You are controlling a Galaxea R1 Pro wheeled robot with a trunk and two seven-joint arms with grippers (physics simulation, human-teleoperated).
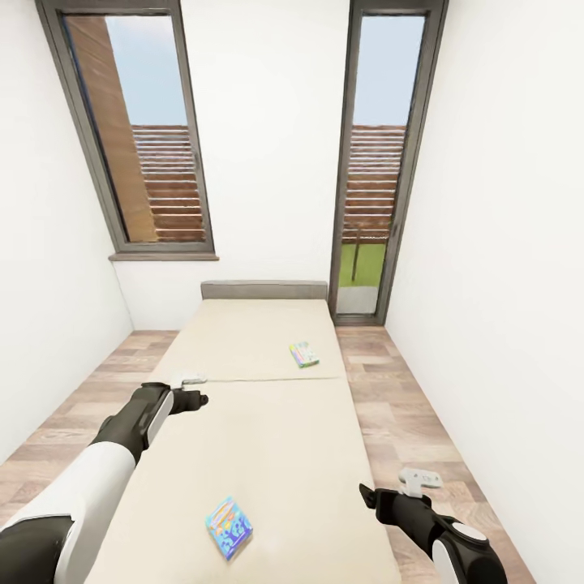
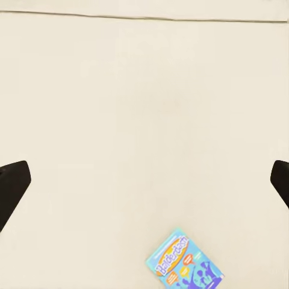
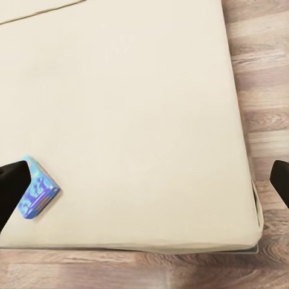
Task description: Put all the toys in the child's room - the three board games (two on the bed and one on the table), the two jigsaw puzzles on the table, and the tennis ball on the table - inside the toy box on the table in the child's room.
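Two board games lie on the bed (image 1: 268, 422), which serves as the landmark here. Left pincer (image 1: 191, 389) hangs over the bed's left side near the seam between the two mattress panels — fingers spread wide, nothing held. The blue board game (image 1: 229, 527) lies flat on the near panel, left of the bed's middle; the green-white board game (image 1: 303, 354) lies on the far panel, towards the bed's right side. Right pincer (image 1: 410, 487) hovers just inside the bed's right edge over the near panel, also open and empty. Both boxes look light, stiff and thin, probably with slick printed lids; I judge the short edges the best hold, pinching across the thickness. No container is in sight.
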